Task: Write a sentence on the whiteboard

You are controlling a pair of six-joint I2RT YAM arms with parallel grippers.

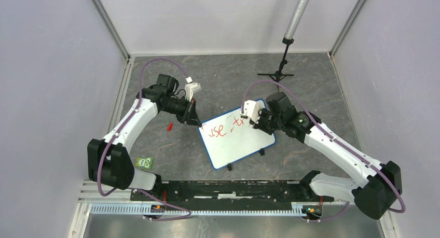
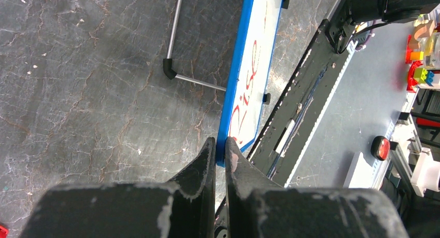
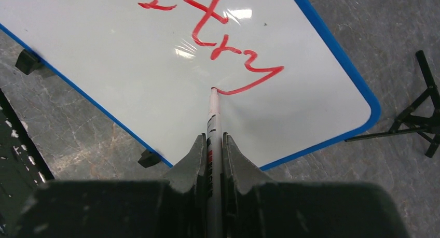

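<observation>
The whiteboard (image 1: 238,144), white with a blue rim and small black feet, lies tilted in the middle of the table. Red writing (image 1: 220,130) on it reads "Rise, try" in one line; in the right wrist view the word "try" (image 3: 223,41) is clear. My left gripper (image 1: 194,120) is shut on the board's blue rim (image 2: 228,121) at its far left corner. My right gripper (image 1: 252,120) is shut on a grey marker (image 3: 213,119) whose red tip touches the board at the tail of the "y".
A red marker cap (image 1: 169,126) lies on the table left of the board. A small green card (image 1: 145,163) lies near the left arm's base. A black stand with a pole (image 1: 283,61) is at the back. A black rail (image 1: 233,190) runs along the near edge.
</observation>
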